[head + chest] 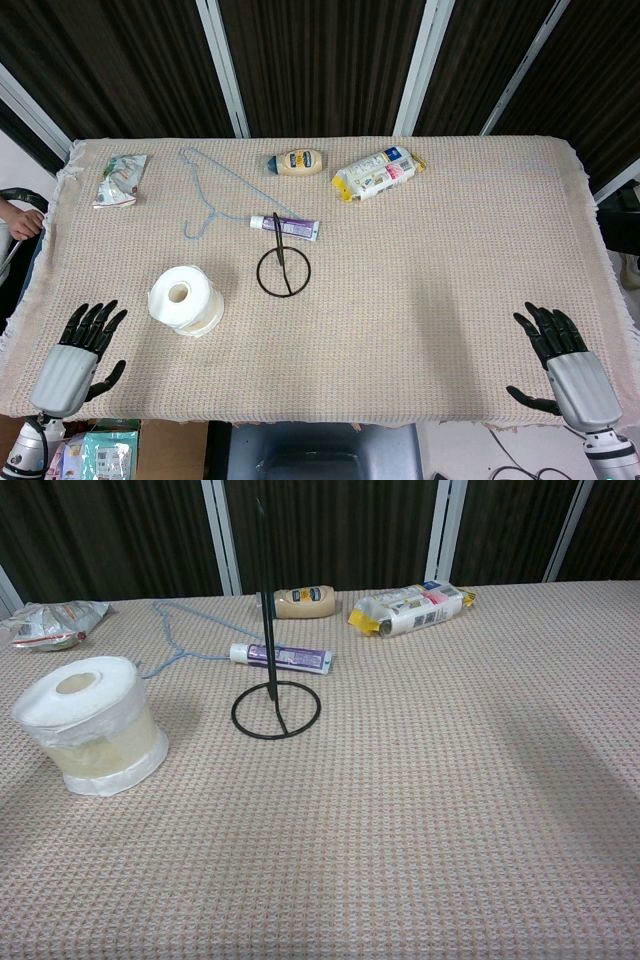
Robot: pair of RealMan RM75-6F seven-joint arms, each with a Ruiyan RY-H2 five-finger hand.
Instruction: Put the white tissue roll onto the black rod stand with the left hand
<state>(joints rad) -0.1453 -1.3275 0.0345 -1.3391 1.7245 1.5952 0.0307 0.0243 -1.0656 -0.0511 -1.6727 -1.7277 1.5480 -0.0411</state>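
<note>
The white tissue roll (186, 299) stands on end near the counter's (440, 300) front-left, just left of the black rod stand (283, 267). The left robot hand (80, 352) and right robot hand (565, 360) rest at the front corners, fingers spread, holding nothing.

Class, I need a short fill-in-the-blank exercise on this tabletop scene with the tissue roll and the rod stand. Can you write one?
1. The white tissue roll stands on the cloth, to the ____ of the black rod stand.
2. The left hand holds ____.
3. Just behind the stand lies a tube of ____.

Missing words: left; nothing; toothpaste
</note>
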